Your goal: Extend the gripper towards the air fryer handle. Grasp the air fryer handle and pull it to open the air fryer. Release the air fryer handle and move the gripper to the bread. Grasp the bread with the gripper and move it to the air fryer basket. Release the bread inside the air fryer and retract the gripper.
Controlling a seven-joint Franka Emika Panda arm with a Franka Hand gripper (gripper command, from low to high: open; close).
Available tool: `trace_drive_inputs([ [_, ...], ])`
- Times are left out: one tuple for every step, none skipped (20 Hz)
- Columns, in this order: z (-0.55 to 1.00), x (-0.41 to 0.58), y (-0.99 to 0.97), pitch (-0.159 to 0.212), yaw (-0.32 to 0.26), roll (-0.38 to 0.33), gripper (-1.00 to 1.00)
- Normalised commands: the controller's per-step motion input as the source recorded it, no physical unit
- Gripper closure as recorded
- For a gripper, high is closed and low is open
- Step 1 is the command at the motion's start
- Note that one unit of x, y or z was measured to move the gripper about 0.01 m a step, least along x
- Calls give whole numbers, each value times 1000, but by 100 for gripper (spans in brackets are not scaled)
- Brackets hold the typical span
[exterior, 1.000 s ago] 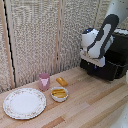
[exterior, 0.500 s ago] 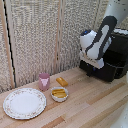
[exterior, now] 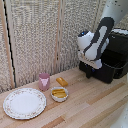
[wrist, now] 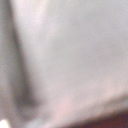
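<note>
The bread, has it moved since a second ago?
No. The bread lies on the table to the right of the pink cup and behind the white bowl, as before.

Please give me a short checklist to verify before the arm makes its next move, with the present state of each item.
1. Air fryer basket pulled out: ok, the drawer looks open.
2. End effector released from the handle: not ok, it still grips it.
3. Bread lying free on the table: ok.
4. Pink cup and white bowl close to the bread: not ok, little room.
5. Wrist view usable: not ok, only blur.
</note>
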Motion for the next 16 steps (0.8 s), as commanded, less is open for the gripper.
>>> trace_drive_inputs([
  [180, 0, 169, -36, -40, 0, -100],
  [237, 0, 131, -9, -3, 21, -100],
  [406, 0, 126, 0, 7, 89, -100],
  [566, 0, 137, 0, 44, 111, -100],
  [671, 0, 154, -18, 66, 121, -100],
  [711, 0, 291, -41, 86, 117, -100],
  [734, 0, 294, -46, 86, 122, -100],
  [749, 0, 294, -40, 88, 119, -100],
  [734, 0, 334, -13, 103, 122, -100],
  [743, 31, 349, 0, 105, 119, -100],
  [751, 129, 374, 0, 101, 115, -100],
  [763, 131, 340, 0, 108, 114, -100],
  [714, 146, 360, 0, 109, 99, -100],
  [680, 154, 366, 0, 111, 103, -100],
  [671, 180, 354, 0, 100, 120, -100],
  [654, 189, 366, 18, 104, 140, -100],
])
